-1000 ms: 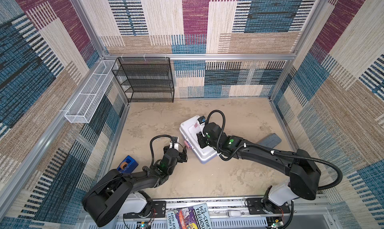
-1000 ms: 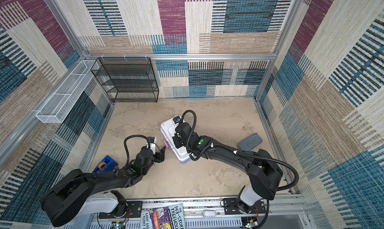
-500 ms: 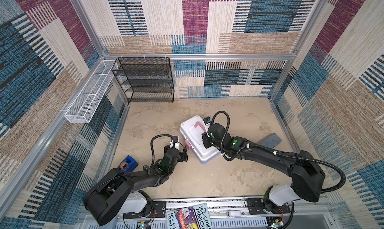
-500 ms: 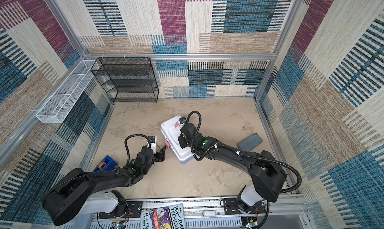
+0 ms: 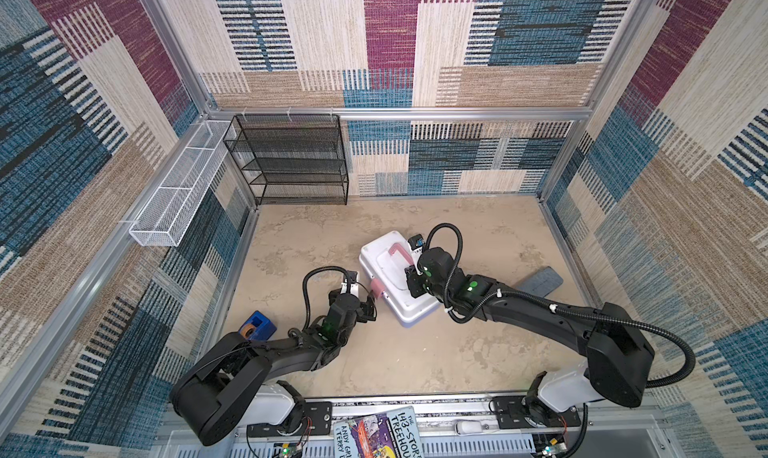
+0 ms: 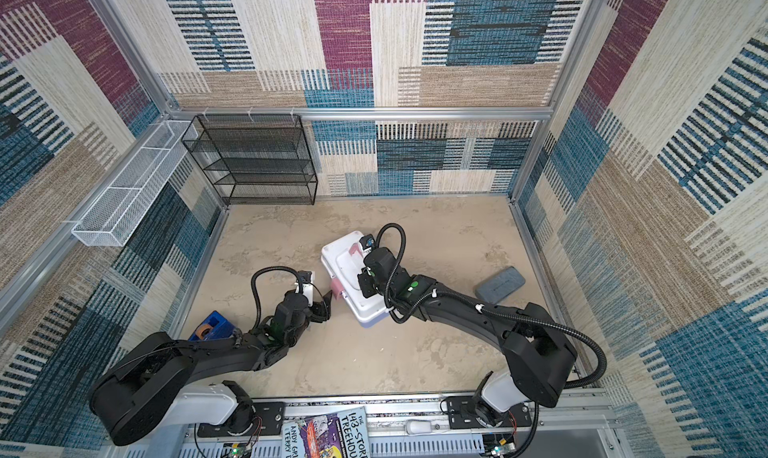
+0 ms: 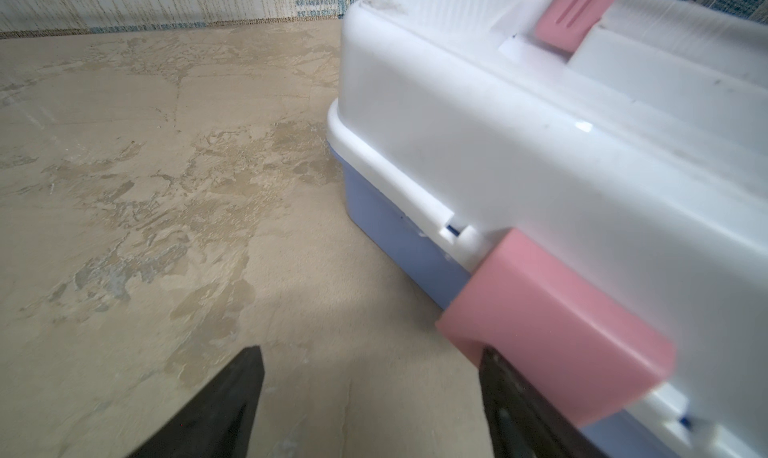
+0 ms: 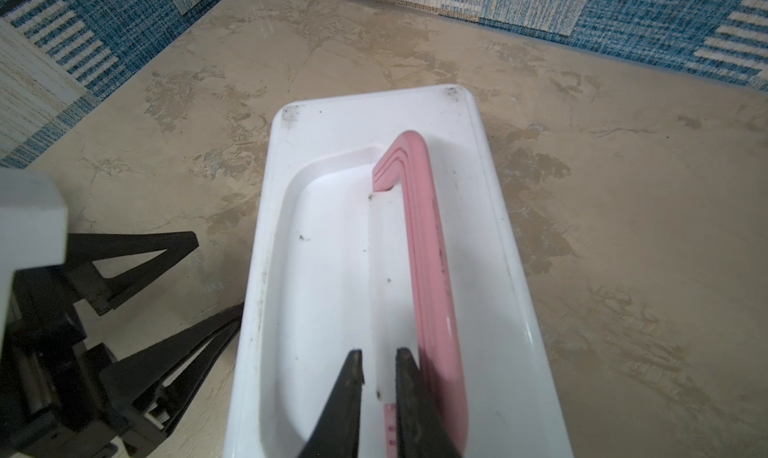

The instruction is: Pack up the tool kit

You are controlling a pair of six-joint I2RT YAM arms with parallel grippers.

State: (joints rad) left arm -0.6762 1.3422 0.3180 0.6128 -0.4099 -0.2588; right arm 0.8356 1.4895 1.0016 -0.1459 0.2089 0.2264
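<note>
**Two grippers at one closed toolbox**

One toolbox sits askew near the middle of the counter, white lid down on its light-blue base. It looks like stiff, glossy plastic, so the rounded lid would likely slip in a pinch. If the tools are inside, it may be heavy. The pink handle, standing up from the lid's recess, is probably the safest hold.

The pink latch on the side wall has its lower lip standing off the base. The left gripper is spread wide, with one finger tucked right against that lip. The right gripper hovers over the recess beside the handle, jaws narrow and holding nothing visible.

A grey pad lies near the right edge and a blue block near the left. The black rack fills the back left corner. None of them crowds the box.
</note>
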